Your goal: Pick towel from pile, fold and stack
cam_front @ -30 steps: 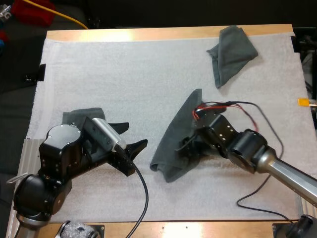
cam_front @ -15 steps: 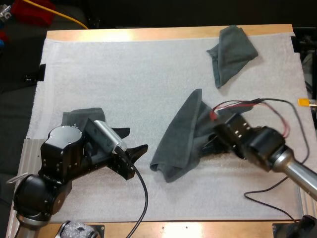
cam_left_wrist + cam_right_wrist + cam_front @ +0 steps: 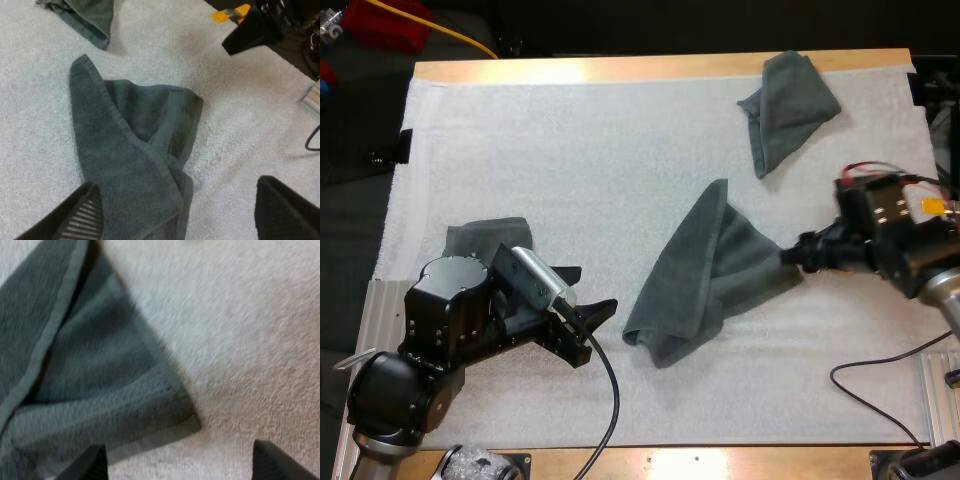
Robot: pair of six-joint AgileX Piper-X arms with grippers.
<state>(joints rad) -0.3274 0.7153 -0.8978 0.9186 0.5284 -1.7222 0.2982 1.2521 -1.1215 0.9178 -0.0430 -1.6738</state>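
Both fingers [image 3: 85,465] of the right end effector [image 3: 788,256] are spread wide and nothing is gripped. It is set at the right corner of the middle towel [image 3: 705,270], which lies loosely folded just right of the high view's centre. In the right wrist view that corner is seen flat on the mat [image 3: 570,150], ahead of the parted fingers.

The left end effector [image 3: 588,292] is likewise opened wide and empty. It is held at lower left, near the towel's left edge but apart from it.

Bare mat is left across the upper left and centre of the frame, up to the worktop [image 3: 620,70] rim. A crumpled towel [image 3: 790,105] is seen at upper right. A third towel [image 3: 480,233] is partly covered by the left arm.
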